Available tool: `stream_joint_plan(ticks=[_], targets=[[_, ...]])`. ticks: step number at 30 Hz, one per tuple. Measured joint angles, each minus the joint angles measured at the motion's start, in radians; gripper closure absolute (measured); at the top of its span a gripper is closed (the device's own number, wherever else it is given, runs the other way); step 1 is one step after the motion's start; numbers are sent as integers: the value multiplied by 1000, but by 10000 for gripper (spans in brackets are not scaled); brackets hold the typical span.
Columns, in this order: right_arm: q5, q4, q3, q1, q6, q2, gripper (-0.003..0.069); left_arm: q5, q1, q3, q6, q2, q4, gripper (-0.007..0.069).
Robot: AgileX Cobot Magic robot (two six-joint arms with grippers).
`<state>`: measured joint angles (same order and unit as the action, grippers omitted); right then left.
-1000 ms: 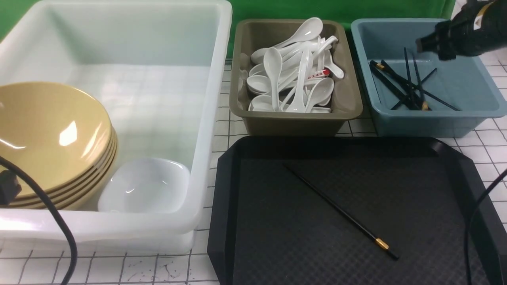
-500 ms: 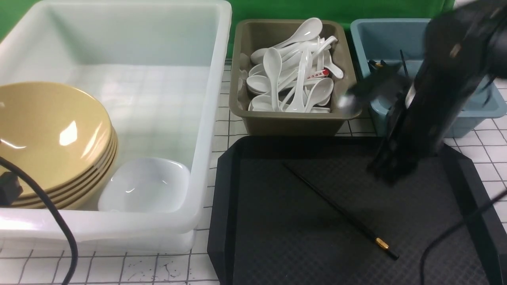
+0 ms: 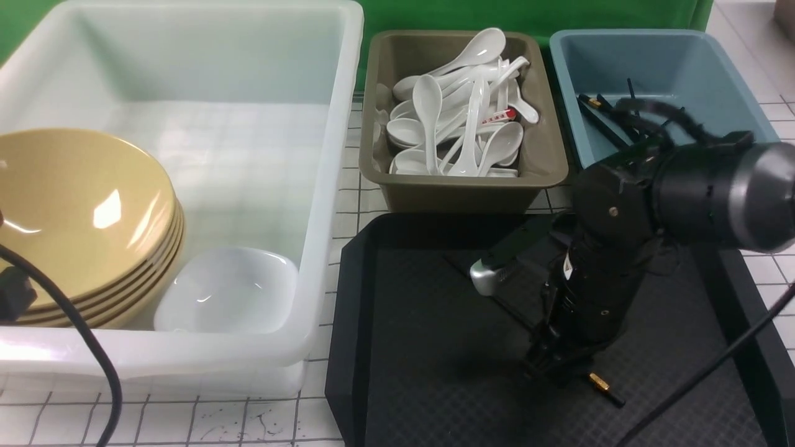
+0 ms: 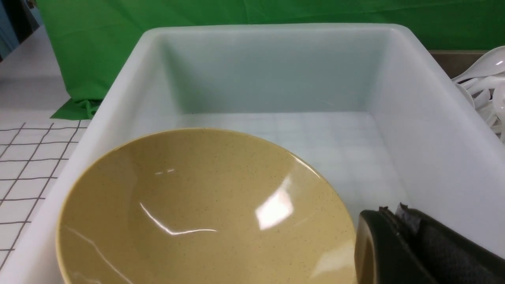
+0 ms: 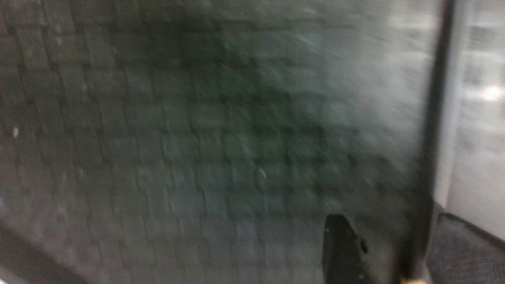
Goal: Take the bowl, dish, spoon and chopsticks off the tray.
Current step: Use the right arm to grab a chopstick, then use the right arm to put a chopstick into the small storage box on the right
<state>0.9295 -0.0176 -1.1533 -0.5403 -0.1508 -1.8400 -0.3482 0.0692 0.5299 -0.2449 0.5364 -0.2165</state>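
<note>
One black chopstick lies on the black tray [image 3: 422, 347]; its gold-banded end [image 3: 601, 383] sticks out from under my right gripper [image 3: 556, 366]. In the right wrist view the chopstick [image 5: 432, 130] runs between the two fingers of my open right gripper [image 5: 402, 256], low over the tray floor. The yellow bowls [image 3: 81, 211] are stacked in the white tub [image 3: 323, 186], with the white dish [image 3: 227, 288] beside them. My left gripper [image 4: 390, 217] is shut and empty over the top bowl [image 4: 197, 205]. White spoons [image 3: 456, 124] fill the olive bin.
The blue bin [image 3: 720, 68] behind the tray holds several black chopsticks [image 3: 605, 118], partly hidden by my right arm. The olive bin [image 3: 546, 155] stands between the tub and the blue bin. A black cable [image 3: 93, 354] crosses the tub's front.
My right arm has swung from above the blue bin down onto the tray and now sits over the chopstick's banded end. The left arm has not moved.
</note>
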Motion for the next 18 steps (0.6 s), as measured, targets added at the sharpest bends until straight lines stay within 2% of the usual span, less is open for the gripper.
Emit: stream_joint_plan(ticks=[4,6,12,15,18], targets=[[-29,3,-1,0,-39,-20,468,4,0,0,0,0,-1,636],[-25,1,-1,0,-73,-15,568,8,0,0,0,0,-1,636],[0,-11,9,-12,-90,141,576,11,0,0,0,0,-4,636],[-84,47,-25,3,-89,321,576,30,0,0,0,0,-4,636],[-260,124,-88,85,-68,409,576,42,0,0,0,0,-4,636]])
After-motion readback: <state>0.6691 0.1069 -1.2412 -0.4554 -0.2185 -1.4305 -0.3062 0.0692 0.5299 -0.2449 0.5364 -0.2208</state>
